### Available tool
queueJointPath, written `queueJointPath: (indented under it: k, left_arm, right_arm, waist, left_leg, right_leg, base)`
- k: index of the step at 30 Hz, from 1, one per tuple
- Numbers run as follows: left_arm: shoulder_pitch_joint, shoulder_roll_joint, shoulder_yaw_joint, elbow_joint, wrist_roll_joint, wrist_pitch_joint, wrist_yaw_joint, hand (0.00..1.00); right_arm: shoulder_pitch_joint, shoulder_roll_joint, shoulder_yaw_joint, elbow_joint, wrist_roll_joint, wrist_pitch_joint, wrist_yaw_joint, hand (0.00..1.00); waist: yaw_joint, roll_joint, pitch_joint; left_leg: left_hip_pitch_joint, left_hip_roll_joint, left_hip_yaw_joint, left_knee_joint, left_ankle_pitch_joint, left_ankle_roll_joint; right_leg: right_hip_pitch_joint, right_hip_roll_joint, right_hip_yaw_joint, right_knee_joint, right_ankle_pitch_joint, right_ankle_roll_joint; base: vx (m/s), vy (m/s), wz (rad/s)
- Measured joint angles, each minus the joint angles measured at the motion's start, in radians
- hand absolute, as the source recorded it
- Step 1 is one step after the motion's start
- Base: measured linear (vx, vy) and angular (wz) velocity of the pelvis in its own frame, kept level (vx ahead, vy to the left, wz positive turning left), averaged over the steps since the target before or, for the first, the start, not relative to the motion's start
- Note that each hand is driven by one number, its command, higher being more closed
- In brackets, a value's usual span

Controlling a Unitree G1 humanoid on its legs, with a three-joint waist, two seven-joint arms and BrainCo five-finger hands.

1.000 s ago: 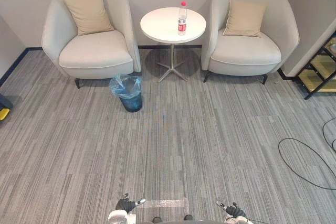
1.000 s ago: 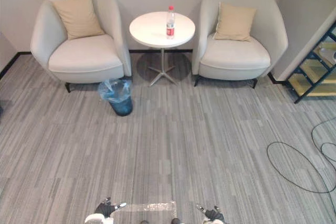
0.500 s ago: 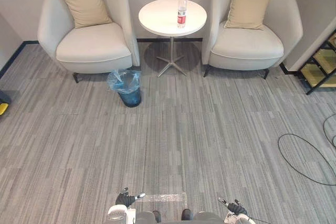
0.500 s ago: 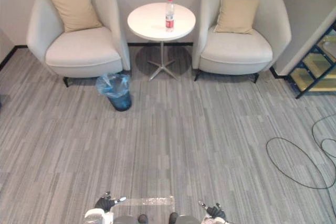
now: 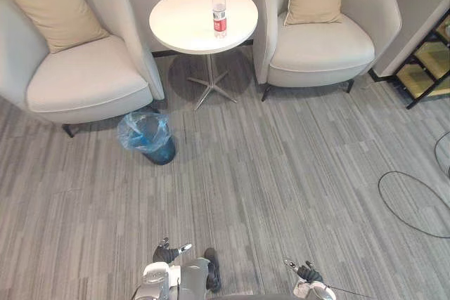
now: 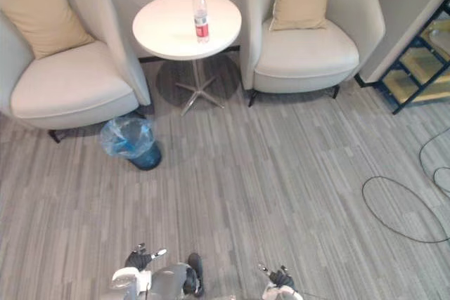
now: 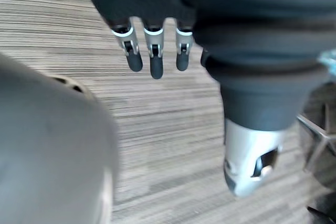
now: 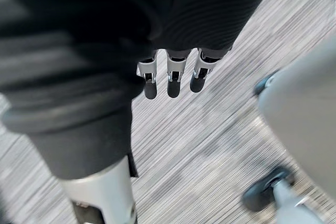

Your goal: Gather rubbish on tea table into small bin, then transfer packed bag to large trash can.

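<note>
Plastic bottle upright on the round bench, both hands empty

The clear, red-capped bottle (image 5: 219, 9) stands at 2 o'clock on the smooth white bench (image 5: 179, 24). The small bin (image 5: 148, 138), lined with thin blue film, sits on the carpet at 7 o'clock from the bench. The left hand (image 5: 169, 252) and right hand (image 5: 305, 272) hang low with fingers straight, holding nothing. The bottle is probably light, slick and tippy, so grip it round the labelled middle. The liner looks soft and crinkly, so gather its rim.

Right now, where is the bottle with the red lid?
In the left eye view the bottle stands upright on the round white table, a bit right of its middle, on the side toward the right armchair.
</note>
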Motion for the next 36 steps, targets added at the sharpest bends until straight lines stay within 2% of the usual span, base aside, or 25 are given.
queueJointPath:
  k: [1,3,5,7,9,10,11,13,15,16,17,18,20,22,25,26,27,28,29,30,31,33,34,35,36]
  left_arm:
    - [-0.004,-0.012,-0.008,0.006,-0.002,0.0,0.0,0.0]
    - [-0.019,-0.031,-0.008,0.017,-0.016,0.003,0.0,0.0]
    - [-0.036,-0.047,-0.007,0.038,-0.019,0.004,0.0,0.0]
    - [-0.04,-0.056,-0.005,0.053,-0.019,0.002,0.0,0.0]
    - [-0.038,-0.055,-0.004,0.053,-0.018,0.002,0.0,0.0]
    - [-0.035,-0.056,0.0,0.053,-0.018,0.001,-0.001,0.0]
    - [-0.024,-0.053,0.013,0.061,-0.017,0.001,-0.002,0.0]
    - [-0.028,-0.085,0.039,0.077,-0.017,0.002,-0.005,0.0]
    - [-0.028,-0.111,0.056,0.074,-0.017,0.002,-0.007,0.0]
    - [-0.027,-0.113,0.071,0.069,-0.017,0.003,-0.013,0.0]
    - [-0.028,-0.114,0.094,0.053,-0.017,0.003,-0.014,0.0]
    - [-0.026,-0.114,0.102,0.039,-0.017,0.002,-0.014,0.0]
    - [-0.025,-0.112,0.12,0.008,-0.018,0.0,-0.013,0.0]
    - [-0.025,-0.113,0.115,-0.014,-0.018,-0.003,-0.013,0.0]
    - [-0.028,-0.113,0.101,-0.028,-0.018,-0.004,-0.013,0.0]
    - [-0.029,-0.112,0.08,-0.026,-0.018,-0.004,-0.013,0.0]
    - [-0.03,-0.11,0.066,-0.023,-0.018,-0.004,-0.013,0.0]
    - [-0.031,-0.103,0.06,-0.022,-0.018,-0.005,-0.013,0.0]
    - [-0.032,-0.087,0.042,-0.011,-0.017,-0.004,-0.013,0.0]
    - [-0.041,-0.075,0.04,0.003,-0.017,-0.001,-0.013,0.0]
    - [-0.043,-0.072,0.036,0.007,-0.017,-0.001,-0.014,0.0]
    - [-0.043,-0.072,0.029,0.017,-0.017,-0.001,-0.014,0.0]
    - [-0.037,-0.067,-0.004,0.027,-0.017,0.001,-0.014,0.0]
    - [-0.043,-0.06,-0.019,0.032,-0.018,0.004,-0.014,0.0]
    - [-0.042,-0.056,-0.027,0.035,-0.018,0.005,-0.014,0.0]
  right_arm:
    - [0.007,-0.001,0.0,-0.025,-0.013,0.0,0.0,0.0]
    - [0.009,-0.004,0.0,-0.054,-0.013,0.0,0.0,0.0]
    - [0.008,-0.008,-0.006,-0.068,-0.019,0.001,0.001,0.0]
    - [0.013,-0.008,-0.019,-0.067,-0.046,0.001,0.0,0.0]
    - [0.01,-0.008,-0.023,-0.068,-0.048,-0.002,0.0,0.0]
    - [0.012,-0.008,-0.025,-0.063,-0.049,-0.001,0.0,0.0]
    - [0.014,-0.005,-0.027,-0.041,-0.044,-0.002,0.004,0.0]
    - [-0.014,-0.024,-0.043,-0.03,-0.05,-0.003,0.002,0.0]
    - [-0.018,-0.033,-0.039,-0.031,-0.05,-0.003,0.004,0.0]
    - [-0.015,-0.034,-0.033,-0.03,-0.049,0.0,0.001,0.0]
    - [-0.005,-0.038,-0.009,-0.031,-0.049,0.001,0.001,0.0]
    - [0.001,-0.041,0.005,-0.032,-0.049,0.0,0.0,0.0]
    - [0.0,-0.045,0.037,-0.032,-0.048,0.0,-0.003,0.0]
    - [0.003,-0.042,0.044,-0.031,-0.042,0.001,-0.003,0.0]
    - [0.003,-0.041,0.043,-0.031,-0.038,0.002,-0.004,0.0]
    - [0.002,-0.042,0.043,-0.03,-0.038,0.002,-0.003,0.0]
    - [-0.001,-0.05,0.04,-0.021,-0.038,0.002,-0.003,0.0]
    - [-0.005,-0.045,0.041,-0.012,-0.038,0.002,-0.003,0.0]
    - [-0.009,-0.028,0.04,0.007,-0.042,0.003,-0.001,0.0]
    - [-0.012,-0.02,0.037,0.016,-0.044,0.005,0.0,0.0]
    - [-0.012,-0.017,0.035,0.016,-0.046,0.005,0.0,0.0]
    - [-0.012,-0.01,0.03,0.013,-0.051,0.005,0.001,0.0]
    - [-0.01,-0.013,0.022,0.006,-0.052,0.003,0.006,0.0]
    - [-0.01,-0.018,0.021,-0.005,-0.052,0.0,0.009,0.0]
    - [-0.009,-0.019,0.021,-0.007,-0.052,0.002,0.009,0.0]
  waist:
    - [-0.001,0.005,0.003]
    - [-0.023,0.021,0.01]
    - [-0.036,0.033,0.021]
    - [-0.042,0.039,0.023]
    - [-0.05,0.041,0.023]
    - [-0.049,0.037,0.021]
    - [-0.047,0.007,0.013]
    - [-0.043,0.073,0.013]
    - [-0.039,0.093,0.023]
    - [-0.042,0.093,0.026]
    - [-0.042,0.094,0.031]
    - [-0.037,0.081,0.04]
    - [-0.019,0.079,0.045]
    - [-0.017,0.074,0.046]
    - [-0.005,0.073,0.045]
    - [0.004,0.073,0.043]
    - [0.015,0.07,0.041]
    - [0.027,0.058,0.038]
    - [0.024,0.026,0.011]
    - [0.015,0.009,0.008]
    - [0.017,0.005,0.006]
    - [0.026,0.004,0.005]
    - [0.017,0.013,0.004]
    - [0.01,0.017,0.013]
    - [0.007,0.015,0.013]
  left_leg:
    - [0.075,-0.006,-0.018,-0.043,-0.002,0.0]
    - [0.162,-0.006,-0.038,-0.097,-0.002,-0.001]
    - [0.256,0.005,-0.044,-0.152,-0.002,-0.001]
    - [0.294,0.032,-0.071,-0.152,-0.002,-0.001]
    - [0.31,0.052,-0.096,-0.152,-0.007,-0.009]
    - [0.33,0.067,-0.11,-0.151,-0.031,-0.051]
    - [0.351,0.06,-0.139,-0.15,-0.065,-0.104]
    - [0.361,0.116,-0.153,-0.137,-0.079,-0.132]
    - [0.341,0.141,-0.153,-0.04,-0.077,-0.135]
    - [0.276,0.166,-0.161,0.136,-0.07,-0.146]
    - [0.186,0.199,-0.181,0.362,-0.011,-0.164]
    - [0.136,0.219,-0.187,0.483,0.011,-0.162]
    - [0.01,0.255,-0.173,0.674,-0.032,-0.164]
    - [-0.074,0.257,-0.123,0.633,-0.064,-0.143]
    - [-0.128,0.208,-0.052,0.337,-0.064,-0.136]
    - [-0.123,0.16,-0.061,0.136,-0.019,-0.126]
    - [-0.116,0.121,-0.099,0.037,0.083,-0.113]
    - [-0.102,0.103,-0.103,0.021,0.108,-0.1]
    - [-0.087,0.065,-0.086,0.004,0.094,-0.081]
    - [-0.086,0.052,-0.063,0.028,0.065,-0.068]
    - [-0.08,0.048,-0.056,0.032,0.058,-0.065]
    - [-0.019,0.032,-0.028,0.01,0.041,-0.045]
    - [0.046,0.022,-0.036,-0.033,0.008,-0.046]
    - [0.109,0.017,-0.047,-0.055,-0.029,-0.046]
    - [0.127,0.015,-0.052,-0.056,-0.031,-0.046]
  right_leg:
    - [-0.073,0.001,-0.034,0.176,-0.009,-0.003]
    - [-0.172,-0.013,-0.124,0.285,-0.032,-0.045]
    - [-0.248,-0.023,-0.212,0.224,-0.085,-0.09]
    - [-0.3,-0.004,-0.244,0.046,-0.098,-0.098]
    - [-0.322,0.027,-0.234,-0.105,-0.06,-0.113]
    - [-0.321,0.055,-0.214,-0.283,0.052,-0.124]
    - [-0.321,0.048,-0.188,-0.352,0.172,-0.156]
    - [-0.321,0.079,-0.233,-0.289,0.13,-0.184]
    - [-0.282,0.09,-0.256,-0.289,0.076,-0.194]
    - [-0.234,0.098,-0.273,-0.308,0.051,-0.199]
    - [-0.178,0.115,-0.281,-0.333,0.029,-0.206]
    - [-0.147,0.123,-0.283,-0.346,0.016,-0.215]
    - [-0.061,0.139,-0.282,-0.38,-0.02,-0.237]
    - [-0.001,0.14,-0.279,-0.431,-0.025,-0.227]
    - [0.063,0.123,-0.26,-0.482,-0.033,-0.188]
    - [0.082,0.112,-0.243,-0.497,-0.047,-0.168]
    - [0.099,0.108,-0.219,-0.514,-0.058,-0.151]
    - [0.105,0.096,-0.199,-0.521,-0.063,-0.142]
    - [0.119,0.065,-0.167,-0.536,-0.068,-0.131]
    - [0.116,0.042,-0.146,-0.516,-0.069,-0.126]
    - [0.109,0.036,-0.133,-0.491,-0.069,-0.126]
    - [0.059,0.02,-0.085,-0.33,-0.056,-0.103]
    - [-0.015,0.007,-0.082,-0.119,-0.009,-0.022]
    - [-0.1,-0.01,-0.09,0.097,0.008,0.006]
    - [-0.123,-0.017,-0.096,0.149,0.001,0.005]
  base:
    - [0.42,0.137,-0.08]
    - [0.38,0.069,0.1]
    - [0.39,-0.004,0.23]
    - [0.32,-0.09,0.35]
    - [0.38,-0.197,0.51]
    - [0.5,-0.303,0.66]
    - [0.44,-0.266,0.53]
    - [0.41,-0.24,0.33]
    - [0.38,-0.243,0.34]
    - [0.31,-0.251,0.37]
    - [0.29,-0.244,0.3]
    - [0.26,-0.196,0.04]
    - [0.28,-0.13,-0.15]
    - [0.25,-0.075,-0.11]
    - [0.36,0.059,-0.23]
    - [0.49,0.178,-0.35]
    - [0.52,0.206,-0.49]
    - [0.51,0.172,-0.45]
    - [0.55,0.16,-0.31]
    - [0.45,0.113,-0.17]
    - [0.47,0.176,-0.29]
    - [0.41,0.176,-0.34]
    - [0.41,0.159,-0.16]
    - [0.41,0.142,-0.07]
    - [0.41,0.079,0.15]
